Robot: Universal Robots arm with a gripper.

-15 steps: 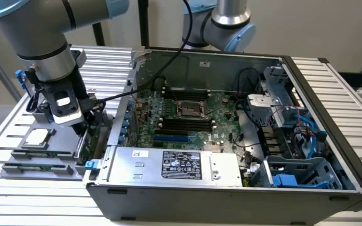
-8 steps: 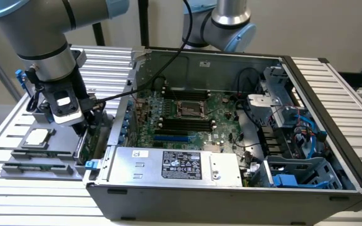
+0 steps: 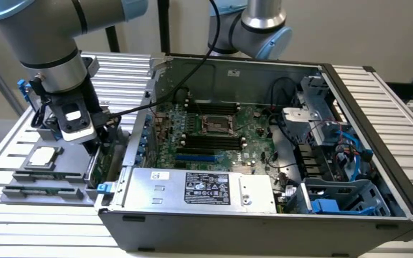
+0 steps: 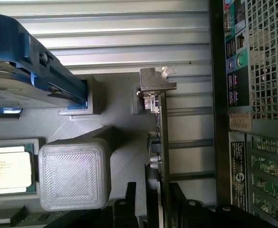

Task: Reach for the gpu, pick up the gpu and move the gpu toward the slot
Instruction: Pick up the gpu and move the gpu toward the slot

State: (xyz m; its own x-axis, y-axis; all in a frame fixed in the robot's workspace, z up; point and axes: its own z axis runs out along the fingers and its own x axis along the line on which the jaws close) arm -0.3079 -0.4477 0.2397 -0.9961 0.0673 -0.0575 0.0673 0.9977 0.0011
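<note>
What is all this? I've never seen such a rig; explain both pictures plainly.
The grey machine is a robot arm with a claw at its tip. One picture comes from a camera off the arm, the other from one on its wrist. On the slatted table stand an open computer case and a grey holder carrying a processor chip. A graphics card stands on edge in the holder, and the claw is down at it; whether it grips cannot be told.

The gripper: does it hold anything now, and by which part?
It cannot be told. The gripper is at the gpu, at the end opposite its silver bracket; the card stands edge-on in the grey holder.
</note>
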